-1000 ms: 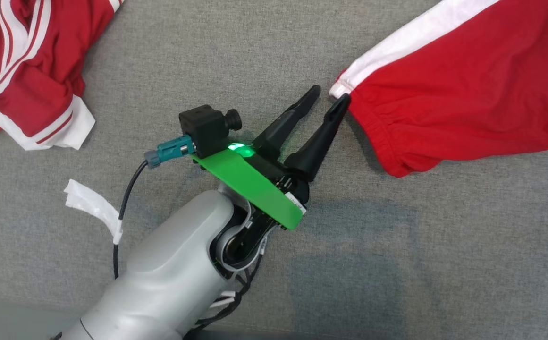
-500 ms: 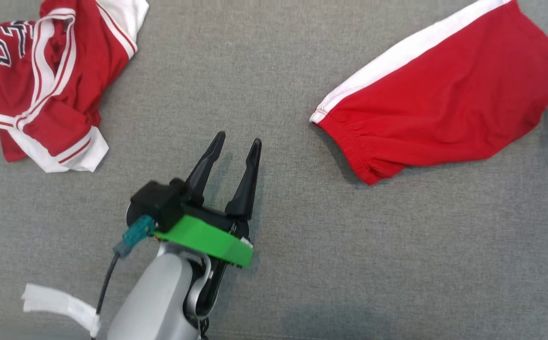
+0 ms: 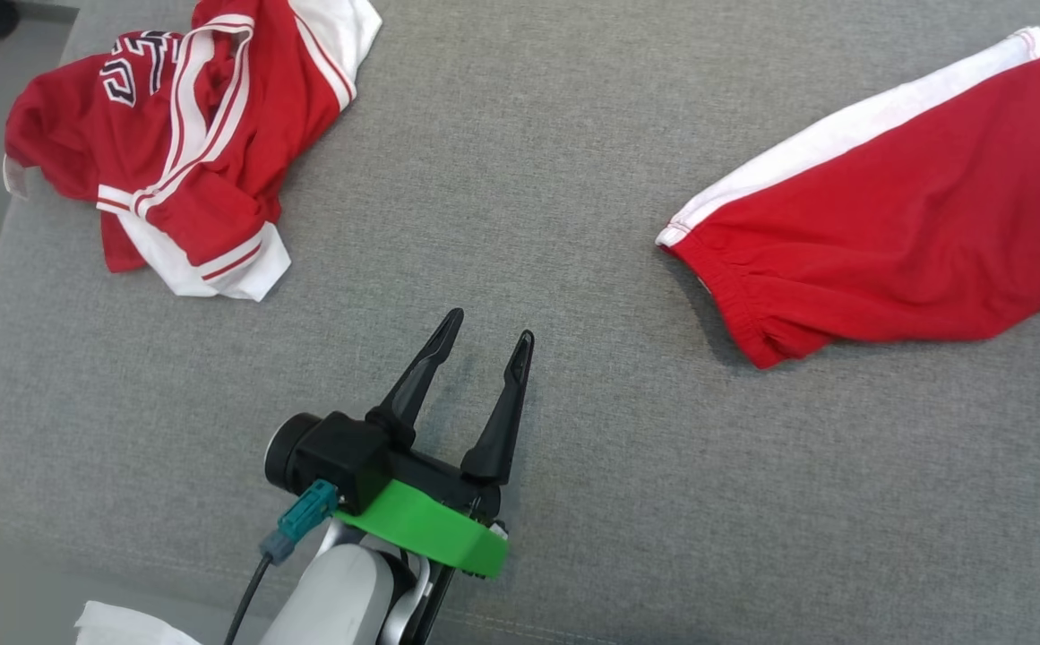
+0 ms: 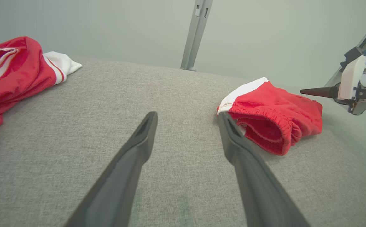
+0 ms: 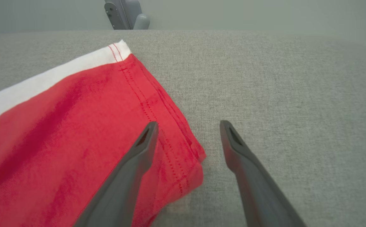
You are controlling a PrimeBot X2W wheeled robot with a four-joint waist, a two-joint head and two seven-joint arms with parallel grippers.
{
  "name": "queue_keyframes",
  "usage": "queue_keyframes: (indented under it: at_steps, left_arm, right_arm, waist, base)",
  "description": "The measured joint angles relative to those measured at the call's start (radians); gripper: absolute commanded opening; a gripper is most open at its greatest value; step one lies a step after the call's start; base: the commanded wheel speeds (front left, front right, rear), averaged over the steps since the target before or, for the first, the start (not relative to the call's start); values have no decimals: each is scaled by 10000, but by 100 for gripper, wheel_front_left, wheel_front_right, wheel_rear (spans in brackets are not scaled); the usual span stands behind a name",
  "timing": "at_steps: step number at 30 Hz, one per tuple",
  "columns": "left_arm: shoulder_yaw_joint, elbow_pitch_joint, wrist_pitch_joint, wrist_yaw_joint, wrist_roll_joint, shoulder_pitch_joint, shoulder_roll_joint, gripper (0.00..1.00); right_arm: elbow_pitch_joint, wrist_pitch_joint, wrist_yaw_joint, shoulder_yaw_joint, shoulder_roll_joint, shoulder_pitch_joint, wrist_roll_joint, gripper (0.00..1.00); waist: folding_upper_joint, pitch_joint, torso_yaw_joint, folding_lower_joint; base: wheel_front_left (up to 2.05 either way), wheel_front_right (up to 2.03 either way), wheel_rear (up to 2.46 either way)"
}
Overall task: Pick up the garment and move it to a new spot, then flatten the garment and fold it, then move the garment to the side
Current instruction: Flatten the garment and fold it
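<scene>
The left gripper (image 3: 491, 330) sits low over the near middle of the grey fabric worktop (image 3: 520, 161), its two dark fingers spread wide with nothing between them but bare cloth. A green bracket (image 3: 430, 536) and a small black camera (image 3: 327, 457) ride behind the fingers, and a cable with a strip of white tape (image 3: 125, 627) trails off the near edge. To the right, well apart from those fingertips, the red shorts (image 3: 896, 233) lie folded flat on the worktop. A white side stripe runs along their far edge, and the gathered elastic waistband faces left towards the left gripper. At the shorts' other end is the right gripper (image 5: 188, 124), also wide open and holding nothing. One of its fingers shows over the stitched hem corner and the other over bare fabric just beside it; I cannot tell whether either tip touches the cloth. Away at the far left corner, a crumpled red and white jersey (image 3: 179, 143) with dark lettering lies in a heap, clear of both grippers. Beyond the far edge of the worktop a pale metal post (image 4: 197, 31) stands against a plain wall.
</scene>
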Motion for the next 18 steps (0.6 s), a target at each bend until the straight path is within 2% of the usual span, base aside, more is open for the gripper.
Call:
queue_keyframes:
  at_steps: [5,7,12,13,15,16,17,18]
  left_arm:
    - [-130,-35,0,-4,-23,-42,-2,100]
    - [-146,-58,0,-4,-23,-55,-2,100]
    - [-219,-67,0,-6,75,-92,-4,100]
    - [-255,-63,0,-10,115,-95,-4,100]
    - [-314,-63,0,-19,148,-106,-6,100]
    - [-334,-61,0,-19,163,-113,-6,100]
    - [-339,-59,0,-19,173,-127,-6,100]
    - [-347,-59,0,-21,180,-148,-6,100]
  right_arm:
    - [608,366,0,88,125,-278,-190,100]
    - [844,368,0,132,128,-417,-332,94]
    - [1262,366,0,159,153,-659,-497,95]
    - [1319,368,2,163,161,-689,-499,91]
    - [1404,385,6,188,190,-739,-506,76]
    - [1461,456,8,184,207,-792,-504,67]
    - [1501,518,10,184,244,-840,-499,46]
    - [1528,568,12,190,282,-858,-493,41]
  waist:
    - [0,150,334,0]
    - [0,230,414,0]
    - [0,379,510,0]
    - [0,400,512,0]
    - [0,434,506,0]
    - [0,448,497,0]
    - [0,459,482,0]
    - [0,467,464,0]
  base:
    - [0,0,0]
    - [0,0,0]
    - [0,0,0]
    - [0,0,0]
    - [0,0,0]
    - [0,0,0]
    - [0,0,0]
    - [0,0,0]
